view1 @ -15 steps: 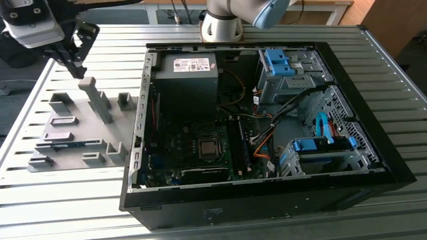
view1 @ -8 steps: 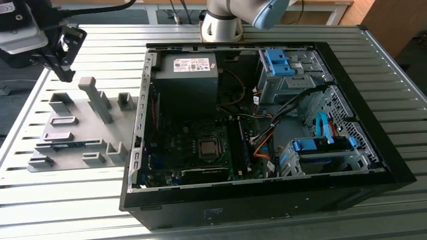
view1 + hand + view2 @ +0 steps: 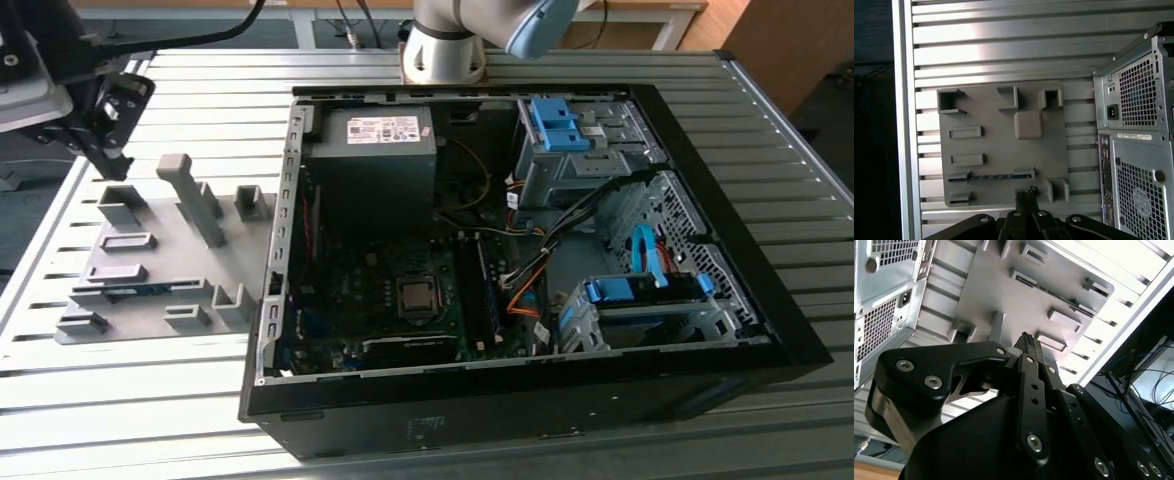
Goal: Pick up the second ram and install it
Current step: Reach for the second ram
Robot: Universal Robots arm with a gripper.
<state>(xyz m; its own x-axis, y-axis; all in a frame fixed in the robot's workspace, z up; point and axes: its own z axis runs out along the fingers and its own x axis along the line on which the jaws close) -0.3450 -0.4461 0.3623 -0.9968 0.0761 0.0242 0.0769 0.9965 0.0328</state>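
Open computer case (image 3: 534, 405) on slatted table (image 3: 134, 410) | grey tray (image 3: 167, 262) beside, exterior view's left | blue-green memory stick (image 3: 134, 291) in tray | gripper (image 3: 115, 160) near tray

Black, screw-studded tool (image 3: 1026, 340); silver-blue arm (image 3: 447, 40)

Even daylight fills the exterior view: the ribbed metal counter (image 3: 160, 400) shines pale, while the inside of the open computer case (image 3: 534, 410) stays dim. In the second wrist view the counter burns out to plain white in one corner, and the hand (image 3: 1026, 338) stands dark against it. In the first wrist view bright bands of glare lie along the counter's slats. The grey tray (image 3: 999, 125) is evenly lit, with short shadows in its pockets.
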